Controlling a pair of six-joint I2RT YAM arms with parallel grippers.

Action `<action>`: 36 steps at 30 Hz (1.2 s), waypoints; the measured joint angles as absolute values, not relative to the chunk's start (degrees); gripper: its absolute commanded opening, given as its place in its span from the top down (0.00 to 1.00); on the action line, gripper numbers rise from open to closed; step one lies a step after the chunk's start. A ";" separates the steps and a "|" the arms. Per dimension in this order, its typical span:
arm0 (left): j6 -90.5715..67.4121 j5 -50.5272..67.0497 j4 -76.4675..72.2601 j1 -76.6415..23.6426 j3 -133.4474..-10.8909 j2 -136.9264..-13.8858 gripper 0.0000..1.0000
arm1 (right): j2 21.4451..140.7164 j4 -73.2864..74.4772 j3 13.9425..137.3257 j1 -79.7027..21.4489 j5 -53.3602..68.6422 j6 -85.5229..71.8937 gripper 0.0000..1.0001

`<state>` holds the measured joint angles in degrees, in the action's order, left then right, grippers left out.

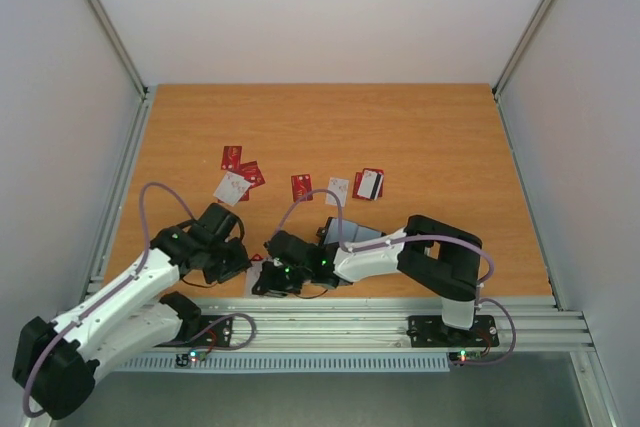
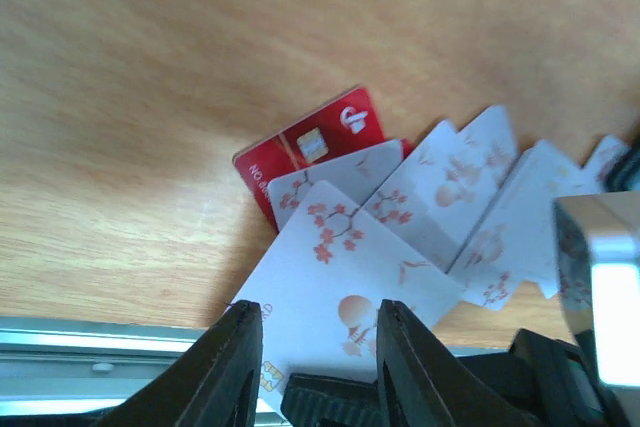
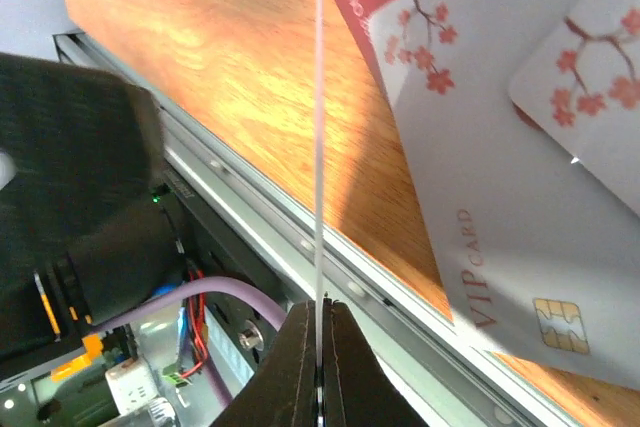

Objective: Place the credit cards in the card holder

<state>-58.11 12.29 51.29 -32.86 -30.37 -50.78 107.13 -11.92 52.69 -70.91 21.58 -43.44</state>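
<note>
While right tool (image 3: 319, 312) clamps a white card (image 3: 318, 147) edge-on at lower centre, left tool (image 2: 320, 315) hangs parted over fanned credit cards (image 2: 440, 197) on desk (image 2: 150, 97).

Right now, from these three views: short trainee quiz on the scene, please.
1. True or false: the right hand is shut on a thin white plastic card seen edge-on.
2. Left wrist view: relative to the white blossom-print cards, the red rectangular chip card lies A) on top; B) partly underneath; C) apart.
3. Fill in: the white chip card in the right wrist view reads "___ CARD".
Key: 1 true; 2 B; 3 VIP.
</note>
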 measured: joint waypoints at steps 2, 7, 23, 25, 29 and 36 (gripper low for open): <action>-57.82 10.11 52.97 -32.86 -32.77 -49.82 0.63 | 107.13 -11.38 53.45 -70.30 22.35 -42.70 0.99; -55.11 5.10 56.71 -32.82 -38.41 -47.68 0.58 | 106.56 -8.14 54.57 -67.88 23.66 -40.51 0.99; -35.03 13.26 51.86 -32.38 -54.72 -51.42 0.35 | 81.97 12.82 55.11 -46.35 33.04 -27.22 0.99; -34.02 17.39 48.66 -32.10 -55.77 -53.58 0.35 | 78.89 14.83 55.00 -42.94 35.38 -25.78 0.99; -34.09 25.89 40.64 -31.16 -57.49 -58.67 0.35 | 73.60 17.19 54.78 -35.68 41.65 -23.81 0.99; -45.56 43.94 13.50 -25.30 -56.84 -67.18 0.39 | 70.52 17.67 55.02 -27.70 53.71 -22.57 0.99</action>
<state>-45.56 43.94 13.50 -25.30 -56.84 -67.18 70.52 17.67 55.02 -27.70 53.71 -22.57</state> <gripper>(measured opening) 0.628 0.016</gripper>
